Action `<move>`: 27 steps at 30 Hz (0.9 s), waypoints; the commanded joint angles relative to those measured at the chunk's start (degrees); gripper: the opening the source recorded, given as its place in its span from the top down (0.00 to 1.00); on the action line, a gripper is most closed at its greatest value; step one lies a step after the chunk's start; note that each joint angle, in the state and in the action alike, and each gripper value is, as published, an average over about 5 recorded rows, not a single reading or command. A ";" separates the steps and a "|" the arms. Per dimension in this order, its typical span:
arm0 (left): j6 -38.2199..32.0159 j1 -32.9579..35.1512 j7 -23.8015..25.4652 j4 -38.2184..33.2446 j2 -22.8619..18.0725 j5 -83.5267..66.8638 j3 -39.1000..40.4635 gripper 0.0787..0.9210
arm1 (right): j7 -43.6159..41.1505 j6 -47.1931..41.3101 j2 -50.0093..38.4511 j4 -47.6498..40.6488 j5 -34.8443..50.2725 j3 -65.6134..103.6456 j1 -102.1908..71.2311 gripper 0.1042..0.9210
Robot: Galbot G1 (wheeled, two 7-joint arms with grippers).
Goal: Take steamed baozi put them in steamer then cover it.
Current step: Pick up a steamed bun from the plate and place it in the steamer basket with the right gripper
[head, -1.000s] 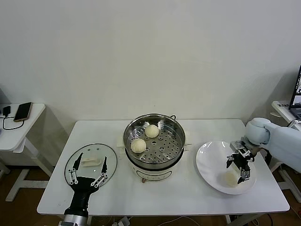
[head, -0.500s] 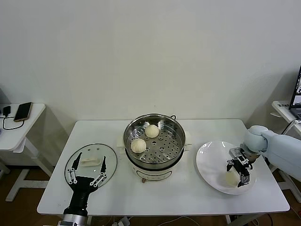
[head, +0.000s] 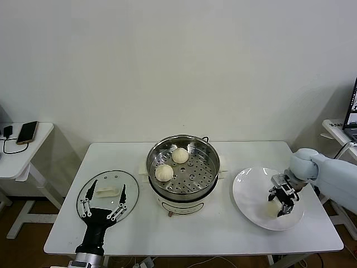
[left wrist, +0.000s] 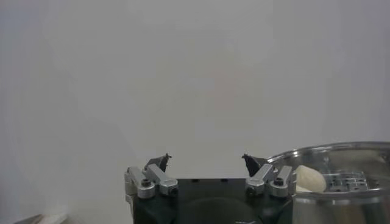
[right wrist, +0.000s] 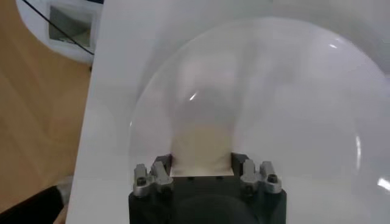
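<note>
Right gripper (head: pixel 281 202) down on white plate (head: pixel 248 192), fingers clamped on baozi (right wrist: pixel 201 149) between them. Left gripper (head: pixel 103 205) spread wide over cover (head: pixel 95 184). Steamer (head: pixel 209 153) well apart. Risk: soft dough squashed or slipped during lift.

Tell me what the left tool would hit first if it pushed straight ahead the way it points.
Probably the back wall: the open left tool hovers over the cover's near edge, pointing across the glass toward the wall. The cover is well below it.

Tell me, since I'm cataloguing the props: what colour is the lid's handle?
White; the cover has a white oblong handle, clearest in the head view.
</note>
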 commanded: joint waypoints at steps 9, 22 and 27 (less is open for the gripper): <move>-0.10 0.25 -0.07 -0.47 0.32 -0.04 0.18 0.12 | -2.31 24.15 19.09 2.36 8.14 -3.99 29.56 0.33; -0.23 0.64 -0.20 -0.96 0.30 -0.06 0.11 0.12 | 1.48 36.19 31.54 10.66 -3.37 -7.30 24.43 0.35; -0.22 0.58 -0.21 -1.03 0.26 -0.10 0.05 0.12 | 1.37 40.60 32.64 11.66 -6.90 -7.69 20.38 0.33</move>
